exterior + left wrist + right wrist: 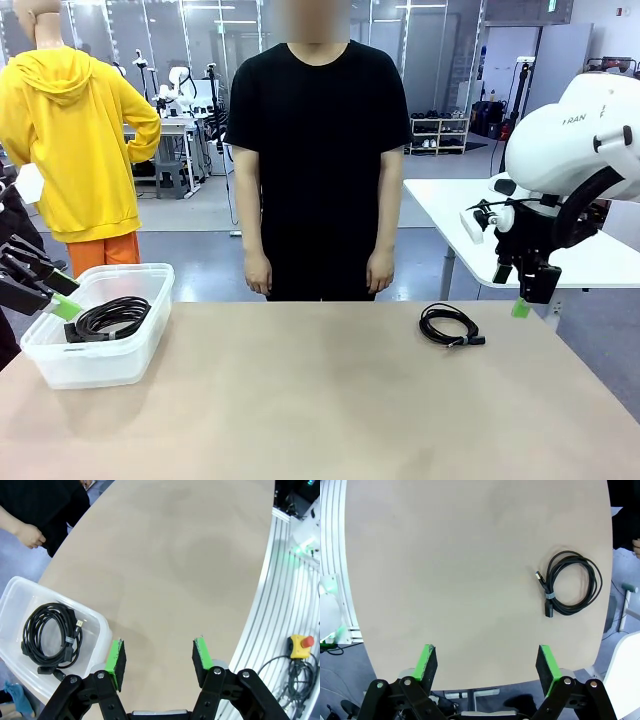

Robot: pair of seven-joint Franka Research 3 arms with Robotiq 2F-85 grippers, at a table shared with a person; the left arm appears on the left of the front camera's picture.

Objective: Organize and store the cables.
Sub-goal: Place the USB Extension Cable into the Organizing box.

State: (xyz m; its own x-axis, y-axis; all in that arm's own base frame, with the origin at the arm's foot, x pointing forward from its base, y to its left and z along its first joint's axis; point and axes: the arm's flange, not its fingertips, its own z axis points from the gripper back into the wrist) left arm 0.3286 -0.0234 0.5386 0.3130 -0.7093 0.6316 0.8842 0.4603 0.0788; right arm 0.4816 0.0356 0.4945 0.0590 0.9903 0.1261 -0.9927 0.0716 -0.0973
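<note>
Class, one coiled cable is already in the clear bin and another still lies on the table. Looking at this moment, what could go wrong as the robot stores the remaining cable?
1. The coiled cable on the table is thin and flat; the right gripper, jaws open above the table, might pinch only one strand, so the coil could sag or unwind.
2. The left gripper hangs beside the clear bin; a careless move might nudge it.
3. The cable in the bin fills much of the floor; the second could catch on the rim.

cables (449, 325): black | bin (60, 365): clear | table (320, 400): beige | pads (547, 663): green
</note>
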